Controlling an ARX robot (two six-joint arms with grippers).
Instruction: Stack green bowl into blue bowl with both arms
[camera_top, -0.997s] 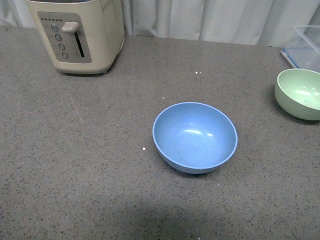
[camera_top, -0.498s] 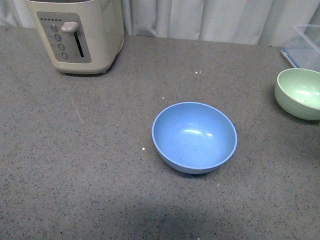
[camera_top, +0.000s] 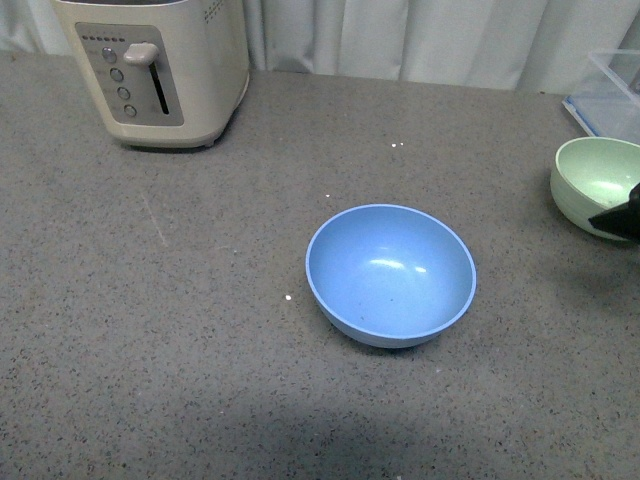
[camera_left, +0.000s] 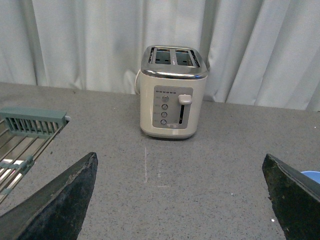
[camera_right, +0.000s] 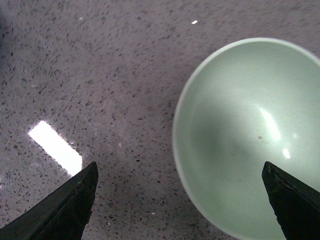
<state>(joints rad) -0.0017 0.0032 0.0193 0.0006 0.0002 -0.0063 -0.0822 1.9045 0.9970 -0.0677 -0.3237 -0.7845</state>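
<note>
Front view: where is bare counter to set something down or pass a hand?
Widest bare stretch: left of the blue bowl, in front of the toaster. Also open between blue bowl and green bowl. Crowded at far right: green bowl, right pincer, clear container.

The blue bowl (camera_top: 390, 272), light sky-blue, smooth and deep, stands upright and empty near the middle of the desk, a little toward the right. The green bowl (camera_top: 592, 185), pale mint and smooth outside, stands upright and empty by the desk's right edge, farther back and well apart from the blue one.
</note>
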